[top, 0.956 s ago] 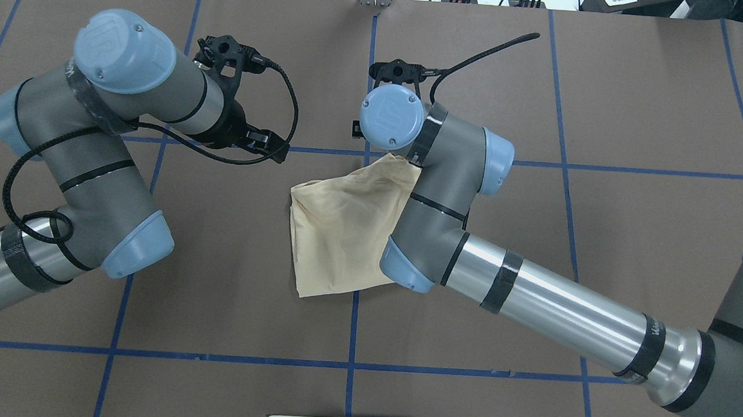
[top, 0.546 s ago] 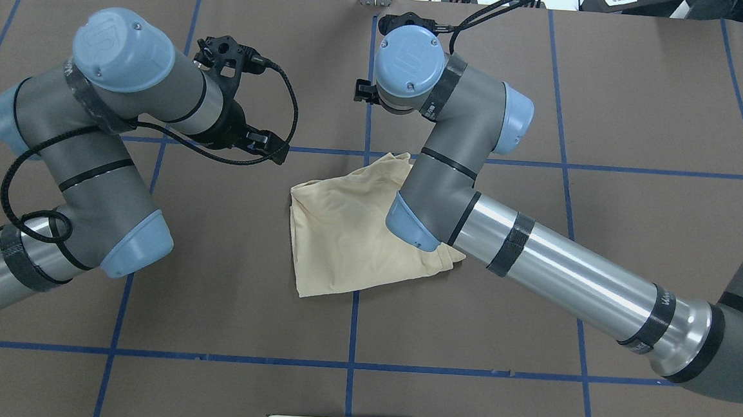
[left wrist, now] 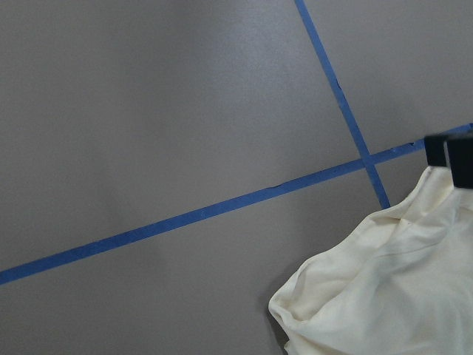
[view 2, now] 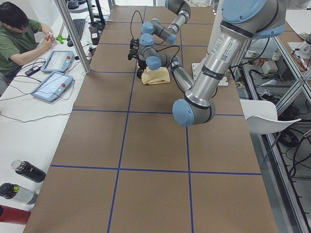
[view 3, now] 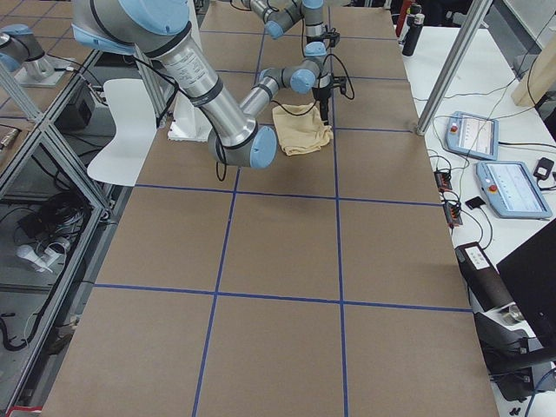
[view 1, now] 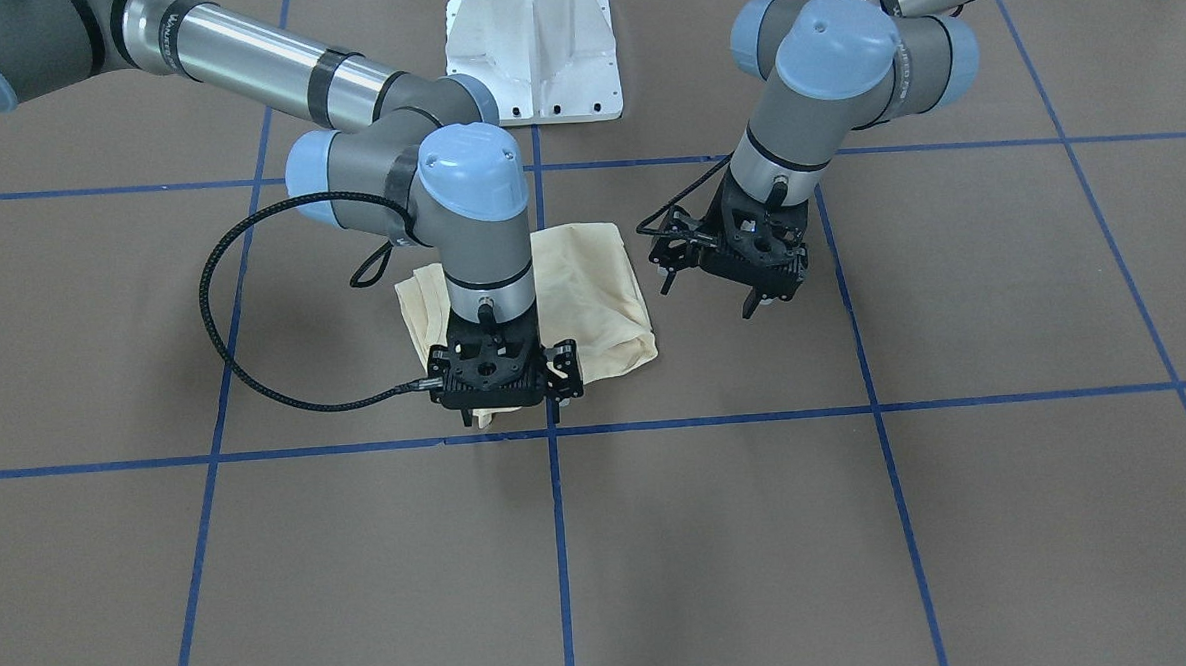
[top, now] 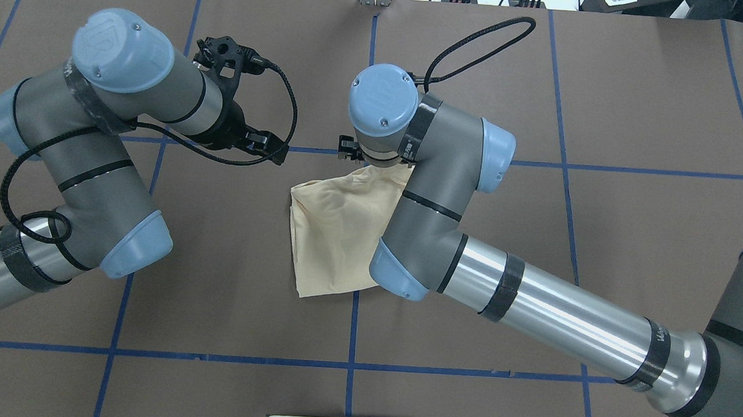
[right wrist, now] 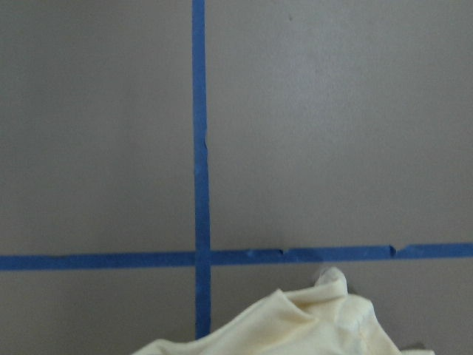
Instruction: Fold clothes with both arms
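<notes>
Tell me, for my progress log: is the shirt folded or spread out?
Folded, loosely: the cream T-shirt lies as one compact, rumpled bundle, with no sleeve spread out to either side.

An embossed "UR" logo marks the light blue joint cap [top: 123,42] on the left arm [top: 90,172] and the matching cap [top: 383,99] on the right arm [top: 559,310], seen from overhead. Dark lettering on the right arm's tube collar [top: 659,332] is too small to read.
</notes>
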Available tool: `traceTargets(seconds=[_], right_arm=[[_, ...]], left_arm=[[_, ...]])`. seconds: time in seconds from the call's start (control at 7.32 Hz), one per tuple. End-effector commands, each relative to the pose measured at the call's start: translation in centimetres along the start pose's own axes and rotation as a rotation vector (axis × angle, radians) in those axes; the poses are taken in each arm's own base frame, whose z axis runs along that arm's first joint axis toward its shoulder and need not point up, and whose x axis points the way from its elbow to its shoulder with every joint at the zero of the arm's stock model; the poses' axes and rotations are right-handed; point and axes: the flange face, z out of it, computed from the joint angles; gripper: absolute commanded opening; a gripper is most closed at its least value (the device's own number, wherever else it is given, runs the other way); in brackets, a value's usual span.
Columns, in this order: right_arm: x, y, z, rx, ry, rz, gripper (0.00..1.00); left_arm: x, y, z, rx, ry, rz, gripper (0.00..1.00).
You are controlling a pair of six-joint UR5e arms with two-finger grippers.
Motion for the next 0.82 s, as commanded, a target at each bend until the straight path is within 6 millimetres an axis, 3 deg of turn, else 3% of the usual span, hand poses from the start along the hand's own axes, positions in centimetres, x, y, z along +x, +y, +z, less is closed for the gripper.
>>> traceTargets(seconds=[0.0, 0.14, 0.41, 0.68], right_arm=[[0.4, 3.4, 2.6, -0.039, 0.031, -0.027, 1.00], [0.7, 3.0, 3.4, -0.027, 0.027, -0.034, 1.00], [2.1, -0.3, 5.1, 0.062, 0.012, -0.025, 1.00], [3.3, -3.5, 4.3, 0.105, 0.000, -0.008, 1.00]], left_arm=[[0.0, 0.1, 0.1, -0.002, -0.001, 0.000, 1.00], [0.0, 0.1, 0.1, -0.002, -0.001, 0.000, 1.00], [0.0, 0.1, 0.1, -0.002, -0.001, 0.000, 1.00], [0.0, 0.1, 0.1, -0.002, -0.001, 0.000, 1.00]])
